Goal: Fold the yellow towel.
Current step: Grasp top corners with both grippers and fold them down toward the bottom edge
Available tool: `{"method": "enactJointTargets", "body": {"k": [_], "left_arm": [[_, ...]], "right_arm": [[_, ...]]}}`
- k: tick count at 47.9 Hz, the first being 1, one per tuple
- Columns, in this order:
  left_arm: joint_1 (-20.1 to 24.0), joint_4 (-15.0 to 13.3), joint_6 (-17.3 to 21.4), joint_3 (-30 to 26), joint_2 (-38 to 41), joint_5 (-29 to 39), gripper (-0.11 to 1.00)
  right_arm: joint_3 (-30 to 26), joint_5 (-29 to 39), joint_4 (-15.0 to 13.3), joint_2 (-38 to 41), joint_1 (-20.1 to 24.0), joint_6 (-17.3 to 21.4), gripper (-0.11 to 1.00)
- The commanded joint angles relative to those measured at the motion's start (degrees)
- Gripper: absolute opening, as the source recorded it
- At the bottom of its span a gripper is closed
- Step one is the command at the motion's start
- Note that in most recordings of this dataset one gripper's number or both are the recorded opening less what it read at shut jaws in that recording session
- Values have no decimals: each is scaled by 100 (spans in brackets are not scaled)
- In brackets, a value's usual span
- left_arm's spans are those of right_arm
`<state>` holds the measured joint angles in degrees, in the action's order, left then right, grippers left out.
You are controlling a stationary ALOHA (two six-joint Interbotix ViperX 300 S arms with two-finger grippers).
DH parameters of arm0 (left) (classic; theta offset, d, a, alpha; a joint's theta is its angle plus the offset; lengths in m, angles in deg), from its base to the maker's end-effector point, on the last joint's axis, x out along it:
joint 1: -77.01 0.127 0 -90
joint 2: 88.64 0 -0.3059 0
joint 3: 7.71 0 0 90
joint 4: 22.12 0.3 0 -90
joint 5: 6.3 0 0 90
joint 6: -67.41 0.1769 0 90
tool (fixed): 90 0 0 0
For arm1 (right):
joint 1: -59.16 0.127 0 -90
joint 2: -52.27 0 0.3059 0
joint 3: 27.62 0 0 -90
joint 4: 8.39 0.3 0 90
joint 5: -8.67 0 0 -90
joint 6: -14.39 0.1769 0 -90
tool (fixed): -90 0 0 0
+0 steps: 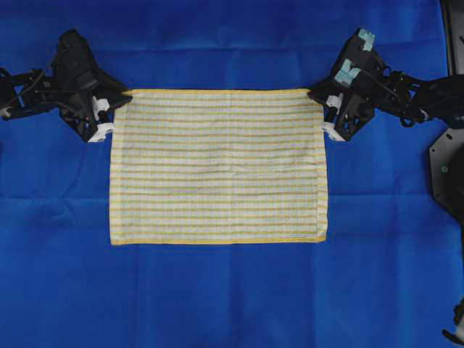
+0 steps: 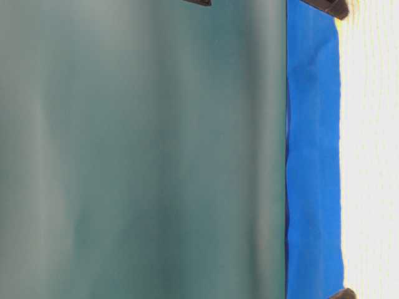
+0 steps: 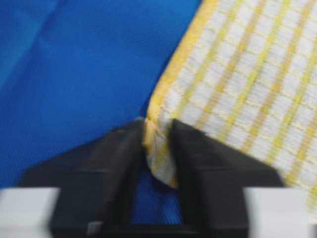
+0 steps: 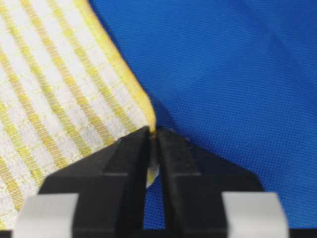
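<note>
The yellow towel (image 1: pixel 217 167) lies flat and spread out on the blue sheet, white with yellow stripes and a yellow hem. My left gripper (image 1: pixel 125 95) is at its far left corner. In the left wrist view the black fingers (image 3: pixel 198 148) are shut on that bunched corner of the towel (image 3: pixel 247 74), the left gripper (image 3: pixel 157 128) resting low on the sheet. My right gripper (image 1: pixel 316 93) is at the far right corner. In the right wrist view the right gripper (image 4: pixel 153 132) pinches the hem corner of the towel (image 4: pixel 59 99) between nearly touching tips.
The blue sheet (image 1: pixel 217 290) covers the whole table around the towel. A black arm mount (image 1: pixel 446 167) stands at the right edge. In the table-level view a blurred green surface (image 2: pixel 143 156) fills the left, with the sheet (image 2: pixel 312 156) and pale towel (image 2: pixel 371 156) beside it.
</note>
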<state>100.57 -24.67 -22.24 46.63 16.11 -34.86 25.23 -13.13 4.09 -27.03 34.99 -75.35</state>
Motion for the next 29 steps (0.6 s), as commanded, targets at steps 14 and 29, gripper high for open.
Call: {"method": "enactJointTargets", "body": {"k": [14,29], "left_arm": [[44,-18,9,-18,-88,158,5],[44,-18,18,-123,-677,554,5]], "right_arm": [[-44,-44,18,-79,35,-9,4],[-9,26,70,-475,35,-9,4]]}}
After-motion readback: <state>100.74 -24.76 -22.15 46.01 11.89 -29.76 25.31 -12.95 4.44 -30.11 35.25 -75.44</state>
